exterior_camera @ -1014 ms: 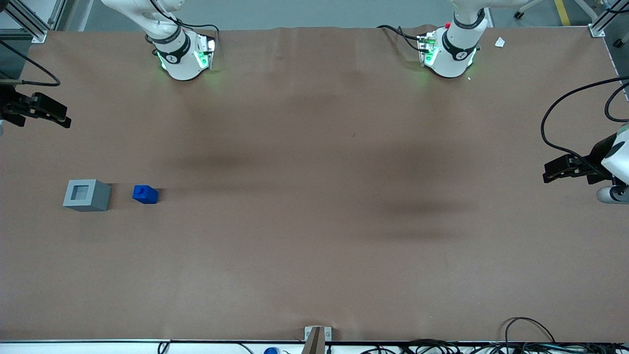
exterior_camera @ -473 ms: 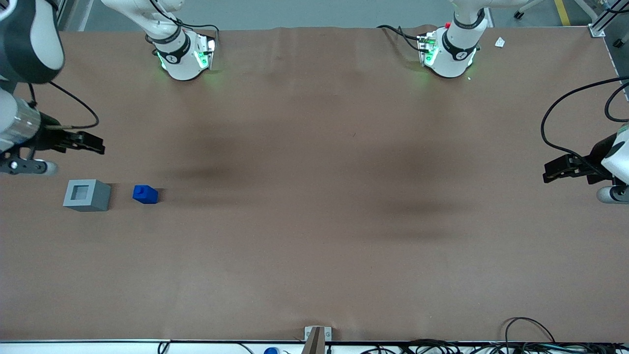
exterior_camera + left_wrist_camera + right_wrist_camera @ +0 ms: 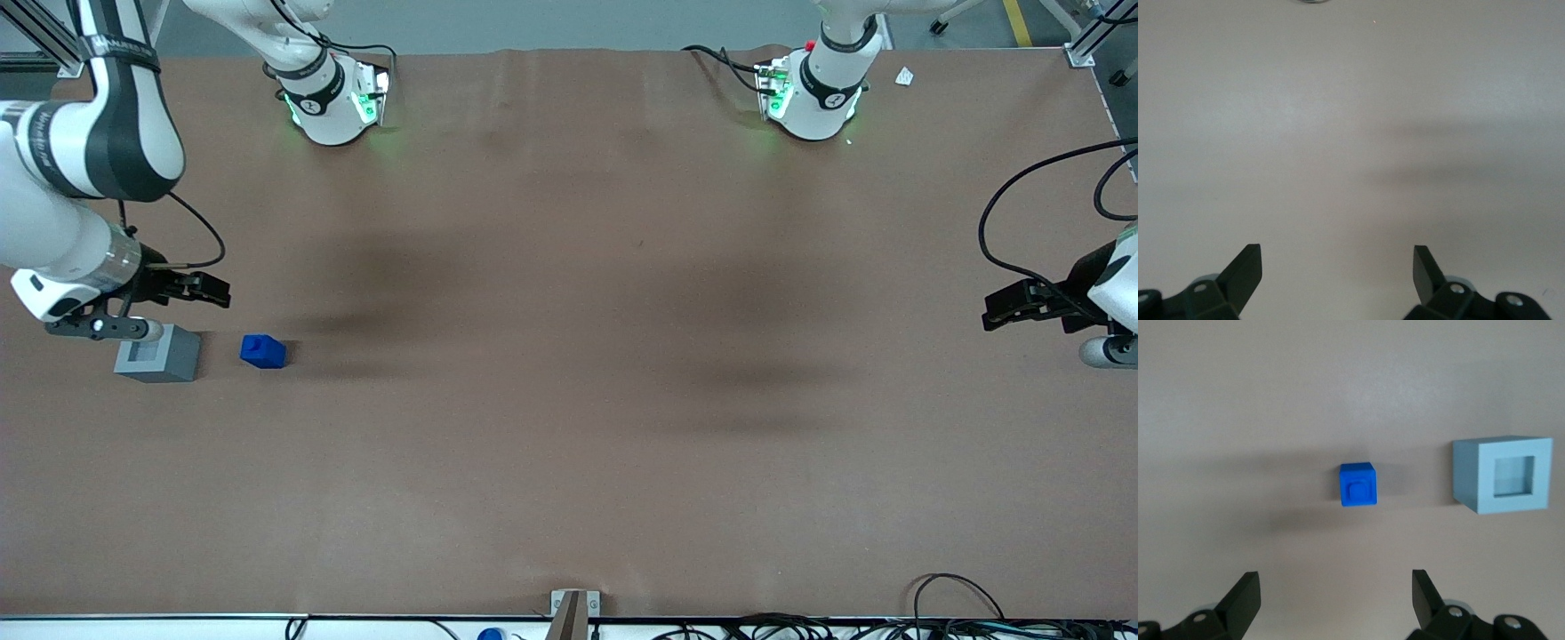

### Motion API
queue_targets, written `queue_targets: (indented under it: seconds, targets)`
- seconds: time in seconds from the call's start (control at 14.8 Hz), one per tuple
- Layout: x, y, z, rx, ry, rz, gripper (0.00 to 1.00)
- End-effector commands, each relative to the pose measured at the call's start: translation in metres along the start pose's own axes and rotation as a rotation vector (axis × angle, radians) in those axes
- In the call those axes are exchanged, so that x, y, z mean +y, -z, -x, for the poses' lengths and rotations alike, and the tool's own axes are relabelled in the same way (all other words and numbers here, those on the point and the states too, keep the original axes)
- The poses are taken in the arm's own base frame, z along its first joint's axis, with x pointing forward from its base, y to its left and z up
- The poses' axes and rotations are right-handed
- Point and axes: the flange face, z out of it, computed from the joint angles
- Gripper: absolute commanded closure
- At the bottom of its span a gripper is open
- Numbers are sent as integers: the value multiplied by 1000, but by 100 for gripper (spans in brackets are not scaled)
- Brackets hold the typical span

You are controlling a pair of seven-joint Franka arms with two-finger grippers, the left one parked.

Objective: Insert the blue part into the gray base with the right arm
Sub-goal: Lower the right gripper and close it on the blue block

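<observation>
Gripper (image 3: 1331, 600) spread wide, empty, hovering above table (image 3: 569, 400), clear of blue part (image 3: 1357, 485) and gray base (image 3: 1502, 475).

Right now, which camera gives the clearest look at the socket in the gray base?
The right wrist view: the gray base shows its whole square socket there, beside the blue part, with the open gripper above the table. In the front view the arm covers part of it. The left wrist view shows none.

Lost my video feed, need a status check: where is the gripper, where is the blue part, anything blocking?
Gripper open, empty, above the table. Blue part on the table beside gray base, apart, not inserted. Nothing between them.
</observation>
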Motion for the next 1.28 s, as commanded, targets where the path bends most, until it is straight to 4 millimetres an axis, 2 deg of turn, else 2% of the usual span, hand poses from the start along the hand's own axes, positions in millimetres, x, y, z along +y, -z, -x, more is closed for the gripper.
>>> queue_targets:
  seconds: [0.0, 0.27, 0.41, 0.47, 0.61, 1.15, 1.22]
  targets:
    - [-1, -43, 4, 24, -17, -14, 0]
    - [-4, -110, 3, 77, 18, -16, 0]
    - [-1, -133, -4, 99, 93, -14, 0]
    - [6, -141, -6, 103, 98, -14, 0]
    - [9, -153, -7, 105, 110, -14, 0]
    - [22, -176, -13, 103, 104, -15, 0]
    - [29, -179, -13, 103, 92, -15, 4]
